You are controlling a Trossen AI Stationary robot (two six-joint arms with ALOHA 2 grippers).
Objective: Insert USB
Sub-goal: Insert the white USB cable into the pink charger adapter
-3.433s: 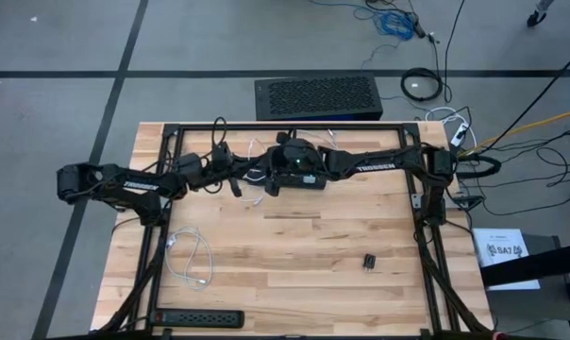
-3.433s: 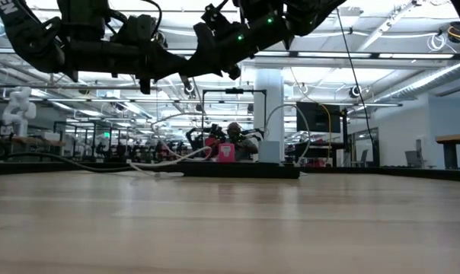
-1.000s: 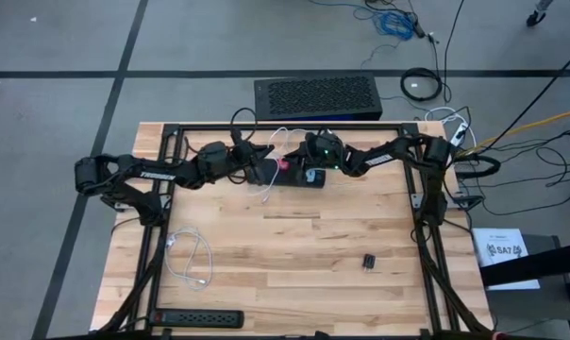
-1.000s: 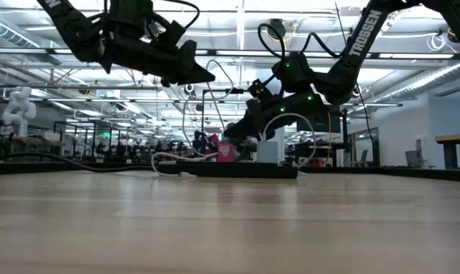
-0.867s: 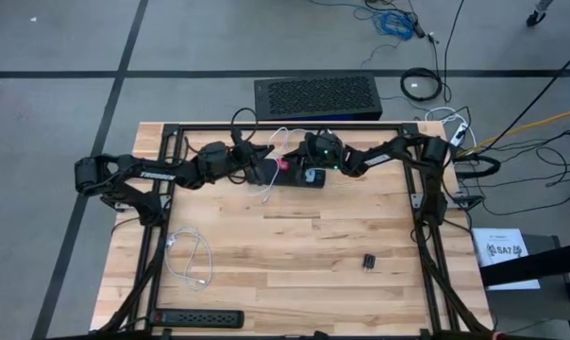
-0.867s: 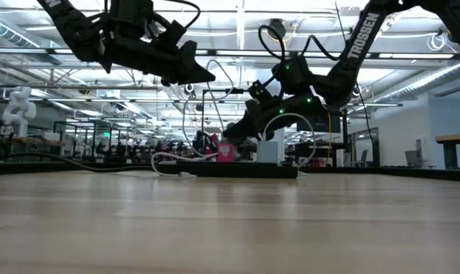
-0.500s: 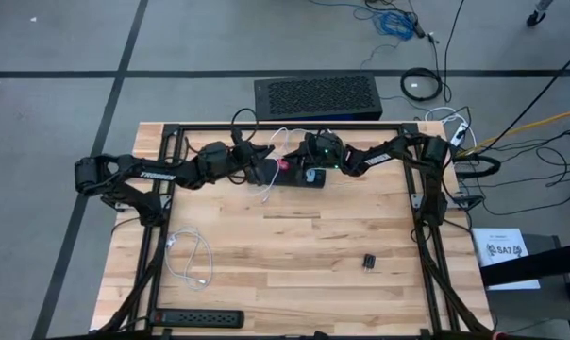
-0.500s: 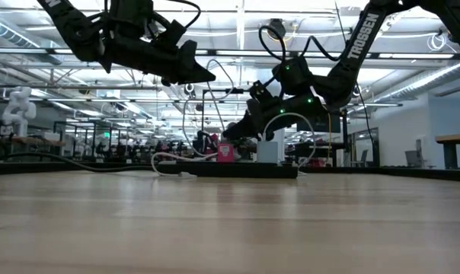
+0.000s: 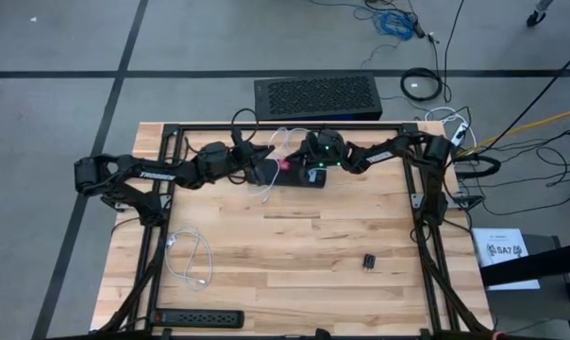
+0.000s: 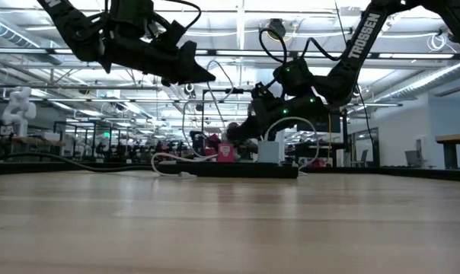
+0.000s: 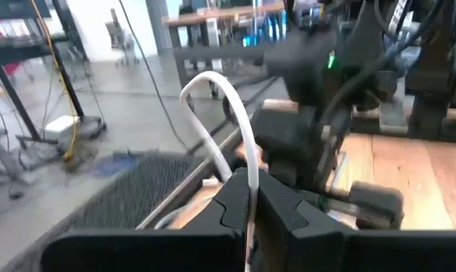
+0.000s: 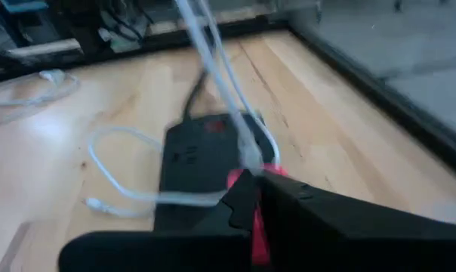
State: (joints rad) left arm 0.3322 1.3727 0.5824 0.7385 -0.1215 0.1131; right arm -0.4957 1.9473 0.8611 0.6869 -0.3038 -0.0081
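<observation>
near edge: spare power strip point(image 9: 198, 319), loose white cable point(image 9: 191, 257) | mid-table: small black adapter point(image 9: 370, 261) | far edge: black power strip point(image 9: 296, 178) carrying red plug point(image 12: 258, 198) | left gripper point(image 11: 249, 198) pinched on white USB cable point(image 11: 232, 113) | right gripper point(image 12: 249, 193) closed at red plug, cable end between its tips

Both arms reach inward and meet near the far edge of the surface point(image 9: 294, 255). The left gripper point(image 9: 262, 171) extends from the left side, jaws closed on a white cable point(image 11: 235, 128), held well above the surface. The right gripper point(image 9: 300, 168), jaws shut, angles downward just beside it, its wrist lit by a green light, elbow raised high.
</observation>
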